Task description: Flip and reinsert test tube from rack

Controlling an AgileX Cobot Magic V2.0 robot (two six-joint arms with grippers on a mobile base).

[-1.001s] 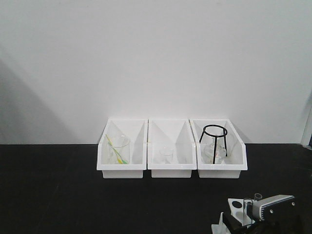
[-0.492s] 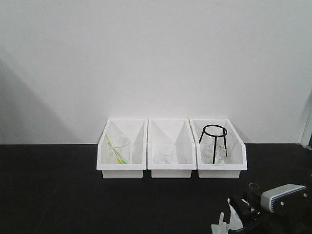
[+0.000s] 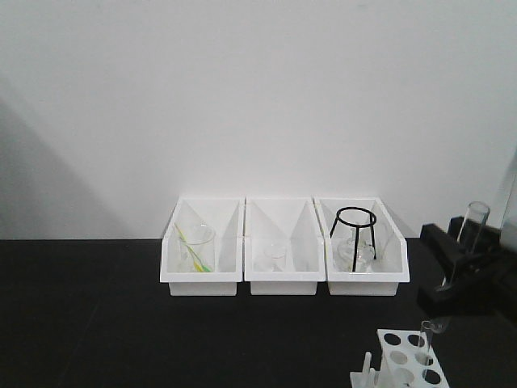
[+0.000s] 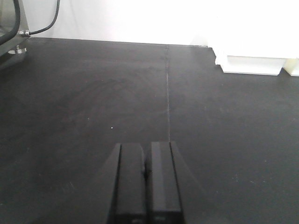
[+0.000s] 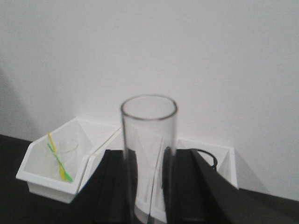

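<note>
In the front view my right gripper (image 3: pixel 462 252) hangs at the right edge, above the table, shut on a clear glass test tube (image 3: pixel 473 220). The tube stands upright with its open mouth up. The right wrist view shows that test tube (image 5: pixel 148 140) pinched between the two black fingers (image 5: pixel 117 186) of my right gripper (image 5: pixel 148 191). The white rack (image 3: pixel 401 354) sits at the bottom right of the black table, below and left of that gripper. A second test tube (image 3: pixel 426 338) stands in one of its holes. My left gripper (image 4: pixel 146 186) is shut and empty over bare black tabletop.
Three white open-front bins line the back wall. The left bin (image 3: pixel 202 279) holds a beaker with yellow and green sticks, the middle bin (image 3: pixel 284 281) a small beaker, the right bin (image 3: pixel 367 281) a black tripod ring and glassware. A seam (image 4: pixel 167 93) crosses the table.
My right gripper has risen from the rack and moved up and to the right with a test tube in it. The rack, partly covered before, now shows its holes.
</note>
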